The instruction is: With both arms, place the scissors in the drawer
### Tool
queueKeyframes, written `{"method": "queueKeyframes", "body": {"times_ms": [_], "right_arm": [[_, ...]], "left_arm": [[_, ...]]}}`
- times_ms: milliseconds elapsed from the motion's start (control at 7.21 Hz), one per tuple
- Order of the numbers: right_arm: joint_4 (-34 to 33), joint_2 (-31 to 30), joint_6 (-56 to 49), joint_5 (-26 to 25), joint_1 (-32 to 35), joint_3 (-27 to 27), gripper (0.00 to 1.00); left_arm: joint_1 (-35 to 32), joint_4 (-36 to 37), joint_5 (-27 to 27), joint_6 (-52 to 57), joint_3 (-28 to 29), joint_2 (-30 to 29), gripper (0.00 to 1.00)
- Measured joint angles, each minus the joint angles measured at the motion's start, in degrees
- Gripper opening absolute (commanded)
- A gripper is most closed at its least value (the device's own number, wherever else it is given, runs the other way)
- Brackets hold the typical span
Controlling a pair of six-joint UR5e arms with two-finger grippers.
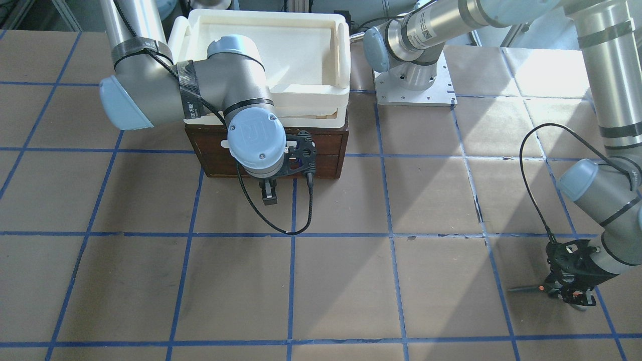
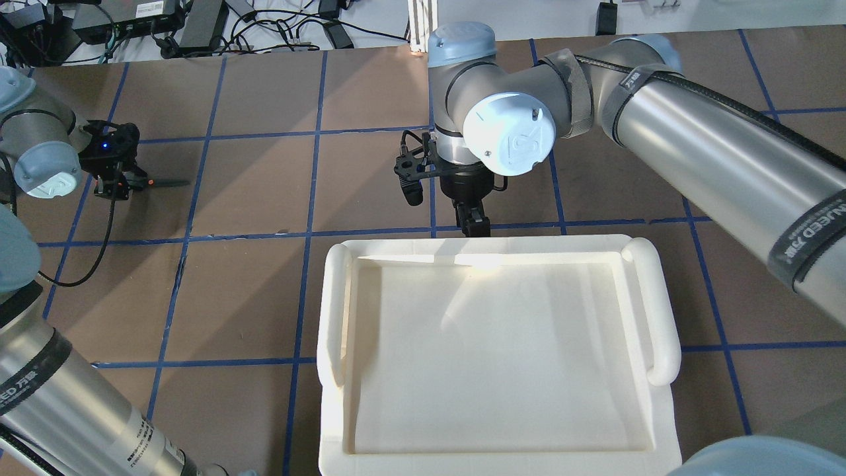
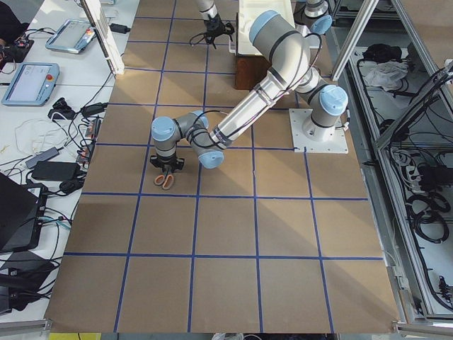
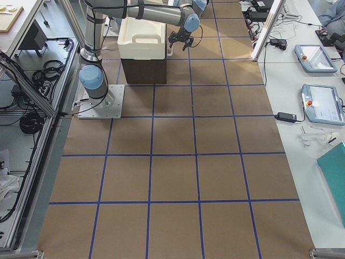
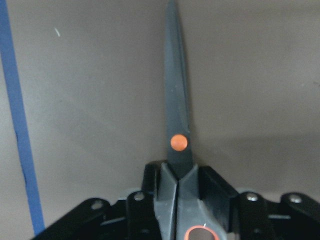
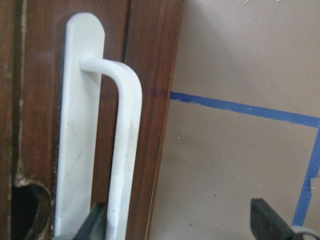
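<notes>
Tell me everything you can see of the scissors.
The scissors are small, with dark grey blades shut together, an orange pivot dot and grey handles lined orange-red. They lie flat, on or just above the brown table, blades pointing away from the left gripper, whose fingers clamp the handle necks.

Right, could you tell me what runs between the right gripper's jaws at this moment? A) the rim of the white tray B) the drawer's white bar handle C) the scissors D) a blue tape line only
B: in the right wrist view the white bar handle of the drawer runs down between the right gripper's jaws, which stand open either side of it.
</notes>
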Motion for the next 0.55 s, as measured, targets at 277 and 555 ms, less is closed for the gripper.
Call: {"method": "queueKeyframes", "body": {"times_ms": [277, 555], "right_arm": [[-0.45, 0.04, -0.03, -0.12, -0.04, -0.28, 1.00], [-2.24, -0.05, -0.39, -0.18, -0.16, -0.47, 1.00]], "left_arm": [[0.00, -0.10, -0.05, 0.07, 0.00, 0.43, 0.00], [-0.49, -1.12, -0.07, 0.00, -0.01, 1.67, 0.00]]}}
